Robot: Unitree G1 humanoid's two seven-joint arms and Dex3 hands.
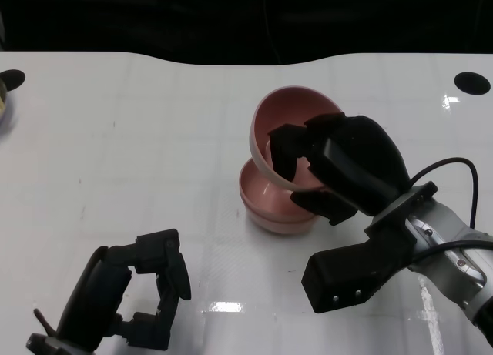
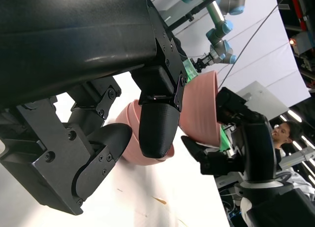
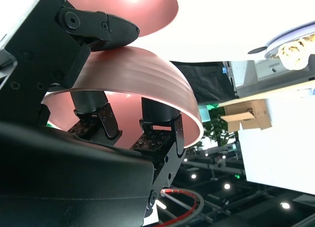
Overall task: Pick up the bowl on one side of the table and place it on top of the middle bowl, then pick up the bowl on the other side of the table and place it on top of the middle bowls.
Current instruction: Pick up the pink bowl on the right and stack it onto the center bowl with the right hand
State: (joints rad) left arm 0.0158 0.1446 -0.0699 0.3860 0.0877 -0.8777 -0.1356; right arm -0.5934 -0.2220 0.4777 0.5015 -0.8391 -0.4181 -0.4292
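My right hand (image 1: 339,166) holds a pink bowl (image 1: 296,112) by its rim, fingers (image 3: 157,118) inside and thumb outside. The bowl is tipped on its side, its opening facing right. It hangs just above and partly over the middle pink bowl (image 1: 273,205), which stands on the white table (image 1: 139,155); I cannot tell whether that is one bowl or nested ones. The left wrist view shows the held bowl (image 2: 202,109) above the resting bowl (image 2: 130,133). My left hand (image 1: 146,293) is low at the near left, fingers closed and holding nothing.
Black round holes lie in the tabletop at the far right (image 1: 471,82) and far left (image 1: 11,79). A yellowish object (image 1: 3,101) shows at the left edge. Beyond the table stand a person (image 2: 283,133) and another robot arm (image 2: 221,25).
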